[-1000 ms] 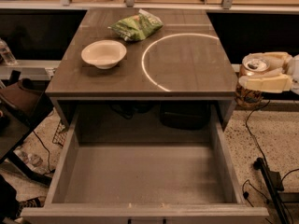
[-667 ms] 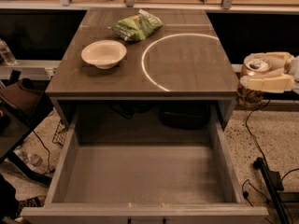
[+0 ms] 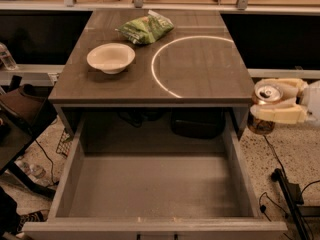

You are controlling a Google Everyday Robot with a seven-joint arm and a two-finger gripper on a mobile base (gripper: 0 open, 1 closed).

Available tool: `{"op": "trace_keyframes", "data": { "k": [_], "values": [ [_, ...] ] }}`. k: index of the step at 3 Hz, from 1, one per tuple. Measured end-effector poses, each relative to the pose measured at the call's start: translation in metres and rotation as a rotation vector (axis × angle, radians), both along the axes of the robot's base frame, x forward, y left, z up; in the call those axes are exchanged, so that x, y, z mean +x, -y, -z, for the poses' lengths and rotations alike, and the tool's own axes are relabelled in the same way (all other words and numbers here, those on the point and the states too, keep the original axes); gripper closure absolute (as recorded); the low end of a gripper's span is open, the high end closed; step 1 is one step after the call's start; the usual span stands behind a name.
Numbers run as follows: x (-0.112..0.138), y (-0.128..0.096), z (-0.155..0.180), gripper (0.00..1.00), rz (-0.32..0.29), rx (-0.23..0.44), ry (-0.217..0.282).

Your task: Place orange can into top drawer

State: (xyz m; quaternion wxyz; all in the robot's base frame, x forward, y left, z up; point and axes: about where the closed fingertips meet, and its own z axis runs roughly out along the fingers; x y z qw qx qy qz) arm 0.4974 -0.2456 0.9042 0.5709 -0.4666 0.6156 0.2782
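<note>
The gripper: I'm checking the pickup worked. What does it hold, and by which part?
The gripper, right of the open top drawer, holds the orange can upright, its fingers around the upper body just under the silver top.

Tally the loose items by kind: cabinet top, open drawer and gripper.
White bowl: 1, on the cabinet top.
Green chip bag: 1, on the cabinet top.
Orange can: 1, held in the gripper, right of the cabinet, outside the top drawer.
Total: 3.

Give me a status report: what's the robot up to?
Tool right of cabinet, shut on orange can. Top drawer open, floor bare. Nothing seen blocking the way.
</note>
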Motion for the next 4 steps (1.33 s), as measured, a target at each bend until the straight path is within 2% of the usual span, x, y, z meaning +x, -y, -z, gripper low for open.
{"op": "trace_keyframes", "data": {
  "k": [1,2,3,4],
  "values": [
    [-0.03,-0.032,0.043,1.0,-0.049,0.016,-0.022],
    [-0.049,-0.074,0.079,1.0,-0.112,0.054,-0.057],
    [-0.054,-0.111,0.101,1.0,-0.164,0.088,-0.077],
    [-0.047,-0.138,0.123,1.0,-0.206,0.13,-0.067]
  ]
}}
